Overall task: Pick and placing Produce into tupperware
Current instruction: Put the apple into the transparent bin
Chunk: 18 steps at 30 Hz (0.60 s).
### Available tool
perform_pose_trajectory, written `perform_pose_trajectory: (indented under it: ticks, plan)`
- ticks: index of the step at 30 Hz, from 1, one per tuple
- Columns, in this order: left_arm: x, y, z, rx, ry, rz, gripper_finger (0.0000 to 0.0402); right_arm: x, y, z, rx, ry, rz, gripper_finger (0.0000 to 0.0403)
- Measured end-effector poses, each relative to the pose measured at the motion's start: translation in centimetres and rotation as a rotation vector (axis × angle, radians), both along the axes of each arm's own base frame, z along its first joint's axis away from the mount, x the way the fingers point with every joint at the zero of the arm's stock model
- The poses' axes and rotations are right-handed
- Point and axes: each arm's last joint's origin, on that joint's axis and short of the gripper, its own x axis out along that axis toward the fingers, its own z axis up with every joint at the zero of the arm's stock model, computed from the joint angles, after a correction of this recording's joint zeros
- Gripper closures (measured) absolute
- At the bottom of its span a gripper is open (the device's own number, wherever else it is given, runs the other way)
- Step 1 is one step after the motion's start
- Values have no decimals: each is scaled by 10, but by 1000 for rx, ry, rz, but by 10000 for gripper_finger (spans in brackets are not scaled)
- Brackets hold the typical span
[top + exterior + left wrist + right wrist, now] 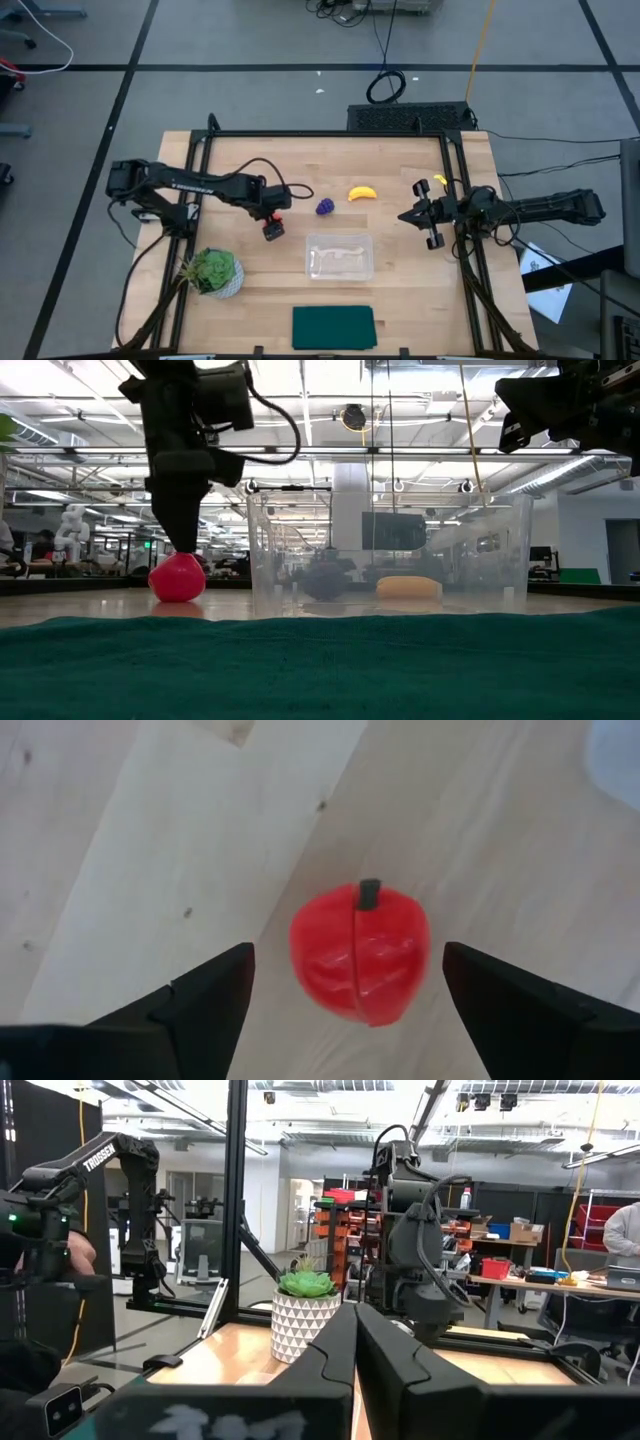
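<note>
Red fruit (361,957) (stem up) sits between open left pincer (345,990) fingers.

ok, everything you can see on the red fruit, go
The red fruit is a small round toy, glossy like plastic, with a short dark stem on top and a seam running down its face. It sits upright on the wooden table, to the left of the clear tupperware. The left gripper hangs directly above it, jaws open on either side, apparently not touching it.
</note>
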Motion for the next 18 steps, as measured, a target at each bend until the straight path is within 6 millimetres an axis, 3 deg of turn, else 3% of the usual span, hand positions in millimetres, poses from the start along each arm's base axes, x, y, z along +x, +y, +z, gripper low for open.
perform_pose_trajectory:
  ticks: [7,18]
  plan:
    - [5,-2,-16,-12,64,-10,71,0,0,0,0,0,0,403]
    - [7,-4,-18,-8,54,-29,71,0,0,0,0,0,0,403]
